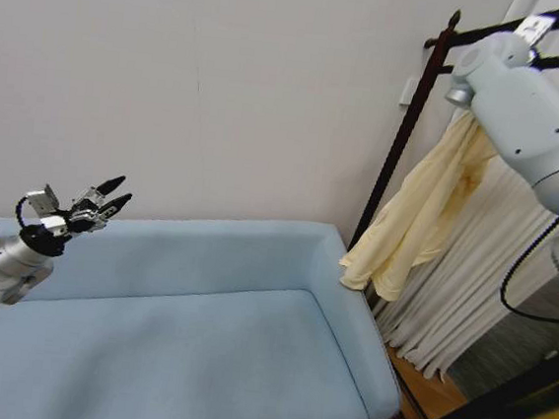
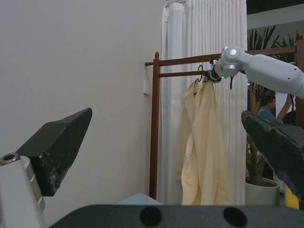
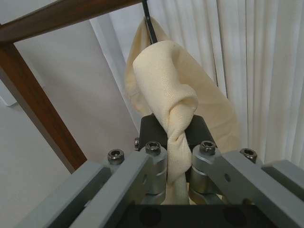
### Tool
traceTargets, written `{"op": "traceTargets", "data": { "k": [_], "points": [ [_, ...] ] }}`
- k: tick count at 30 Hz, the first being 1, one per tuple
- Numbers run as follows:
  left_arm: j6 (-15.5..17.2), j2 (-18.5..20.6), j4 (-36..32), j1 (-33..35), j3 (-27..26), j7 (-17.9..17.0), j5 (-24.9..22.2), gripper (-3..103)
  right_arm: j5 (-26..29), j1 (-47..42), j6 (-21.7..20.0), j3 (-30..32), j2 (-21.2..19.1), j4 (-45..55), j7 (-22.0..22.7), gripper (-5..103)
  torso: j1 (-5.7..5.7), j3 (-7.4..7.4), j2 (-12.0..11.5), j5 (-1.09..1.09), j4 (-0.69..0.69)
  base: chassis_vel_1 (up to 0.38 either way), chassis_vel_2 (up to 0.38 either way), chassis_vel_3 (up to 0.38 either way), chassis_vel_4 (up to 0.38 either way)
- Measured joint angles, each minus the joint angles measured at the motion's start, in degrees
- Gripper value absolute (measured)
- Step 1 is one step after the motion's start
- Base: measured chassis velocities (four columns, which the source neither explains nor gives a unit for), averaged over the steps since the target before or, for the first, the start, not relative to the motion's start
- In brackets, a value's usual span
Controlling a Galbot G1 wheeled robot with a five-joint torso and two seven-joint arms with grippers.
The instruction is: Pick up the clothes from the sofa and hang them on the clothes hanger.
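Observation:
A pale yellow garment point(image 1: 423, 209) hangs down from the dark wooden clothes rack point(image 1: 406, 133) to the right of the light blue sofa point(image 1: 198, 340). In the left wrist view my right gripper point(image 2: 211, 76) is raised to the rack's upper rail at the top of the garment point(image 2: 202, 142). In the right wrist view that gripper point(image 3: 176, 142) is shut on a twisted bunch of the cloth point(image 3: 166, 80), just below a thin black hook point(image 3: 149, 26). My left gripper point(image 1: 102, 197) hovers open and empty over the sofa's backrest at the left.
White curtains point(image 1: 471, 278) hang behind the rack. The rack's foot point(image 1: 458, 415) lies on the wooden floor by the sofa's right end. A potted plant point(image 2: 259, 185) stands past the rack. The sofa seat has nothing on it.

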Motion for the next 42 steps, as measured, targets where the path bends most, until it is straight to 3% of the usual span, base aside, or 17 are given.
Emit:
{"op": "traceTargets", "data": {
  "k": [17, 20, 23, 25, 28, 31, 34, 37, 38, 40, 42],
  "points": [
    [-0.1, -1.17, 0.11, 0.08, 0.23, 0.47, 0.74, 100, 0.78, -3.86, 0.38, 1.82, -2.08, 6.24, 3.92, 2, 0.0, 0.0, 0.0, 0.0, 0.0, 0.0, 0.0, 0.0, 0.0],
    [-0.1, -1.18, 0.14, 0.08, 0.23, 0.51, 0.76, 100, 0.8, -4.05, -0.34, 1.62, -2.72, 7.33, 3.88, 5, 0.0, 0.0, 0.0, 0.01, 0.0, 0.0, 0.0, 0.0, 0.0],
    [-0.1, -1.22, 0.17, 0.03, 0.19, 0.52, 0.76, 100, 0.62, -4.35, -1.23, 0.56, -4.41, 10.17, 3.48, 21, 0.0, 0.0, 0.0, 0.02, 0.0, 0.0, 0.0, 0.0, 0.0],
    [-0.1, -1.26, 0.17, 0.03, 0.19, 0.54, 0.76, 100, 0.58, -4.43, -1.27, 0.43, -4.67, 10.69, 3.51, 21, 0.0, 0.0, 0.0, 0.02, 0.0, 0.0, 0.0, 0.0, 0.0],
    [-0.1, -1.57, 0.23, 0.03, 0.19, 0.77, 0.92, 100, 0.62, -5.2, -1.29, 0.14, -6.39, 14.3, 4.59, 37, 0.0, 0.0, 0.0, 0.02, 0.0, 0.0, 0.0, 0.0, 0.0],
    [-0.1, -1.72, 0.32, 0.03, 0.21, 1.05, 1.2, 100, 1.03, -5.63, -1.29, -0.01, -7.44, 16.59, 5.45, 43, 0.0, 0.0, 0.0, 0.01, 0.0, 0.0, 0.0, 0.0, 0.0],
    [-0.1, -2.09, 0.33, 0.06, 0.34, 1.21, 1.45, 100, 1.63, -6.18, -1.15, -0.09, -8.61, 20.11, 7.6, 59, 0.0, 0.0, 0.0, 0.01, 0.0, 0.0, 0.0, 0.0, 0.0],
    [-0.1, -2.28, 0.31, 0.09, 0.37, 1.18, 1.55, 100, 2.16, -6.2, -1.13, -0.24, -9.37, 22.18, 8.49, 65, 0.0, 0.0, 0.0, 0.0, 0.01, 0.0, 0.0, 0.0, 0.0],
    [-0.1, -2.42, 0.25, 0.13, 0.37, 1.07, 1.6, 100, 2.58, -6.2, -1.14, -0.55, -10.17, 24.35, 9.19, 75, 0.0, 0.0, 0.0, 0.0, 0.01, 0.0, 0.0, 0.0, 0.0],
    [-0.1, -2.48, 0.2, 0.19, 0.35, 0.78, 1.6, 100, 2.96, -6.2, -1.17, -0.78, -10.82, 25.94, 9.62, 75, 0.0, 0.0, 0.0, -0.01, 0.01, 0.0, 0.0, 0.0, 0.0],
    [-0.1, -2.52, 0.18, 0.25, 0.26, 0.41, 1.6, 100, 3.46, -6.2, -1.26, -1.1, -11.66, 27.9, 10.12, 86, 0.0, 0.0, 0.0, 0.0, 0.01, 0.0, 0.0, 0.0, 0.0]
  ]
}}
